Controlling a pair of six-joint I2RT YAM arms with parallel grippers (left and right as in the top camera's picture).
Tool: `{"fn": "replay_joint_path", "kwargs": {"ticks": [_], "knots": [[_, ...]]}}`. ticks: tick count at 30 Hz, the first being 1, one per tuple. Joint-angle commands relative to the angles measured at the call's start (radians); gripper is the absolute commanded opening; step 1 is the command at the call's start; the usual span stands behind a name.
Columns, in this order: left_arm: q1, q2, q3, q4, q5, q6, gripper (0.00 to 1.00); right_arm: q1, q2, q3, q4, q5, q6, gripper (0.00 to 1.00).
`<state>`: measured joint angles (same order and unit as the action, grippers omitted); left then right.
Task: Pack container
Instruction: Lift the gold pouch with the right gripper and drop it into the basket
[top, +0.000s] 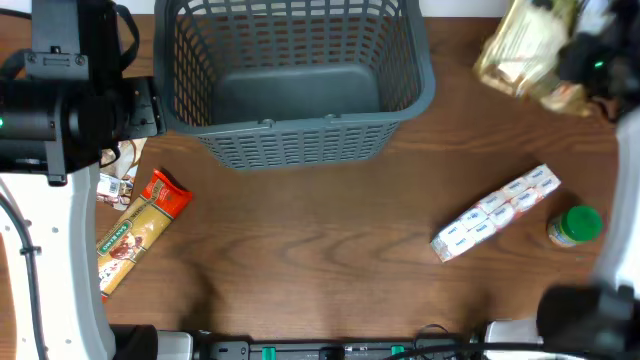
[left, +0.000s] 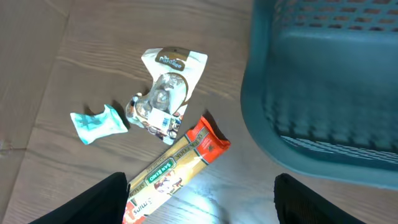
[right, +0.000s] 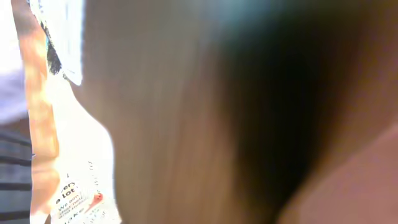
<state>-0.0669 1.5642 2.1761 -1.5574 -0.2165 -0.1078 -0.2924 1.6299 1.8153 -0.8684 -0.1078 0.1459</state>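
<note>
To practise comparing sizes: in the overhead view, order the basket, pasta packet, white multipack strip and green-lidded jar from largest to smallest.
1. grey-blue basket, by far the largest
2. pasta packet and white multipack strip: they look alike, so not ranked apart
3. green-lidded jar, smallest

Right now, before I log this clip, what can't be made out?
Right wrist view: background blurred; only a packet edge shows, print only partly readable.
Overhead: right jaws smeared beside the gold bag; grip cannot be told.
Overhead: container, far rim cut off by the top edge.
Overhead: small packets partly hidden under the left arm.
</note>
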Motion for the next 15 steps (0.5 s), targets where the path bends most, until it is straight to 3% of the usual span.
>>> {"fn": "replay_joint_path", "kwargs": {"ticks": [1, 7, 15], "knots": [[0.005, -0.003, 0.007, -0.006, -0.002, -0.002, 0.74, 0.074, -0.128, 0.037, 0.104, -0.033, -0.014, 0.01], [0.005, -0.003, 0.007, -0.006, -0.002, -0.002, 0.74, 0.263, -0.179, 0.05, 0.192, -0.222, -0.315, 0.01], [0.005, -0.003, 0.007, -0.014, -0.002, -0.002, 0.74, 0.538, -0.111, 0.051, 0.3, -0.115, -0.552, 0.01]]}}
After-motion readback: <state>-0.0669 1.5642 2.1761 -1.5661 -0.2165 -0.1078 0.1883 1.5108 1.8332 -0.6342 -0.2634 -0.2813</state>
